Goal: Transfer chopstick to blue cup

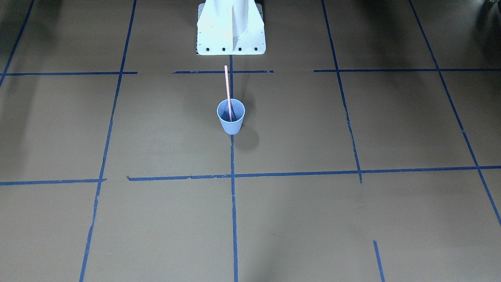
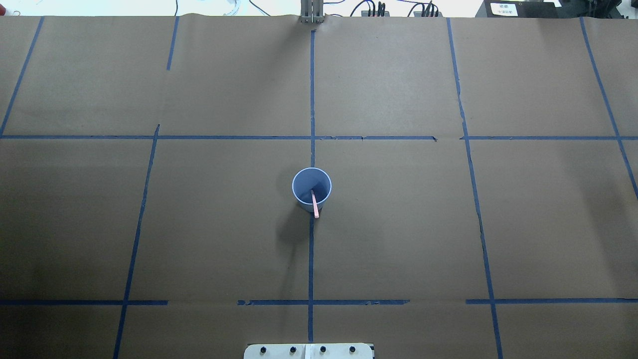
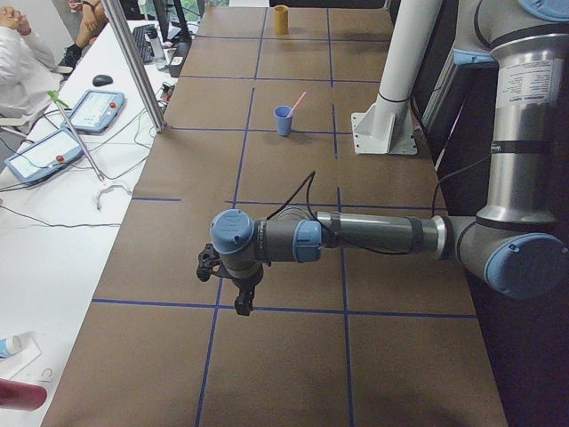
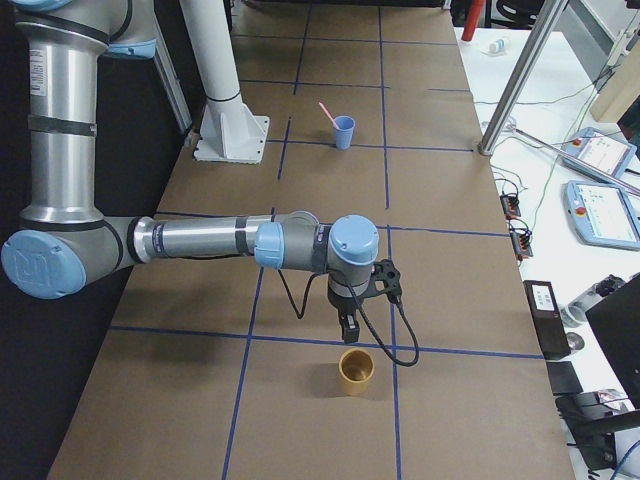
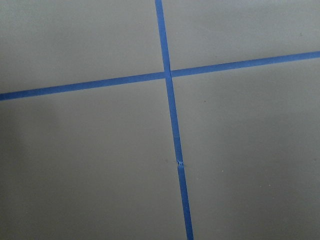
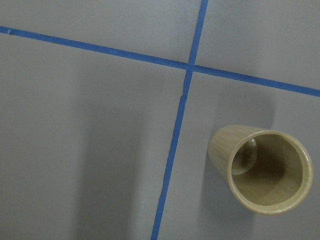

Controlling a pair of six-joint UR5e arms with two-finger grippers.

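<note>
The light-blue ribbed cup [image 1: 231, 126] stands upright at the table's middle, on the centre tape line; it also shows in the overhead view [image 2: 301, 183]. The pale pink chopstick [image 1: 226, 88] stands inside it, leaning over the rim toward the robot's base [image 2: 315, 208]. My left gripper [image 3: 240, 298] hangs over the table far from the cup, toward the left end. My right gripper [image 4: 348, 325] hangs far from the cup toward the right end. Both show only in the side views, so I cannot tell whether they are open or shut. Neither wrist view shows fingers.
An empty tan bamboo cup [image 4: 356, 370] stands just below the right gripper, also in the right wrist view [image 6: 260, 172]. The white robot pedestal [image 1: 231, 27] stands behind the blue cup. Operators' desks with pendants [image 3: 93, 111] line the table's far side.
</note>
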